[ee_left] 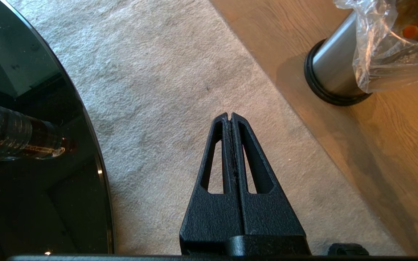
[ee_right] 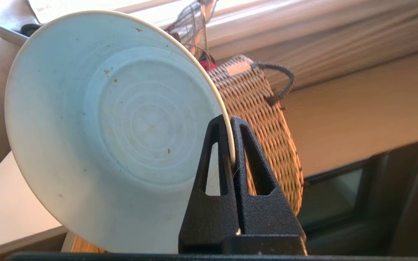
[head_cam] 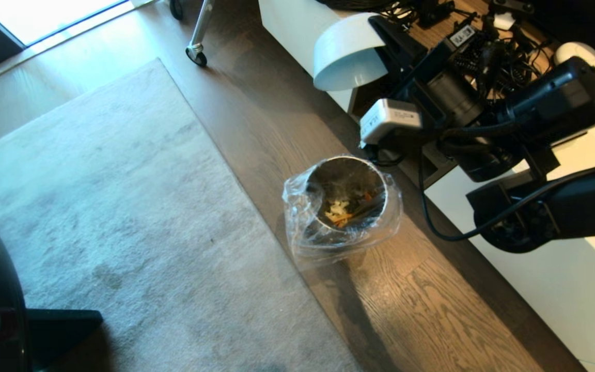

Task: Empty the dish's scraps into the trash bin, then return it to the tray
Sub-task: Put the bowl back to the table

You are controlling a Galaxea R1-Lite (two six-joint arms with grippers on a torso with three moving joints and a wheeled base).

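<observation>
My right gripper point(head_cam: 384, 36) is shut on the rim of the dish point(head_cam: 346, 54), a white bowl held tipped on its side in the air, above and beyond the trash bin point(head_cam: 380, 175). In the right wrist view the dish point(ee_right: 122, 127) shows an inside that is bare except for a few specks, its rim pinched between the gripper's point(ee_right: 229, 121) fingers. The scraps point(head_cam: 340, 209), pale yellow and orange pieces, lie in the bag-lined steel trash bin point(ee_left: 334, 72). My left gripper point(ee_left: 229, 115) hangs shut and empty over the rug. The tray is out of view.
A grey rug point(head_cam: 96, 206) covers the floor left of the bin. A white cabinet point(head_cam: 561, 279) with tangled cables point(head_cam: 483, 46) on top runs along the right. A woven basket point(ee_right: 263, 119) stands behind the dish. A dark round glass table point(ee_left: 20, 145) is at my left.
</observation>
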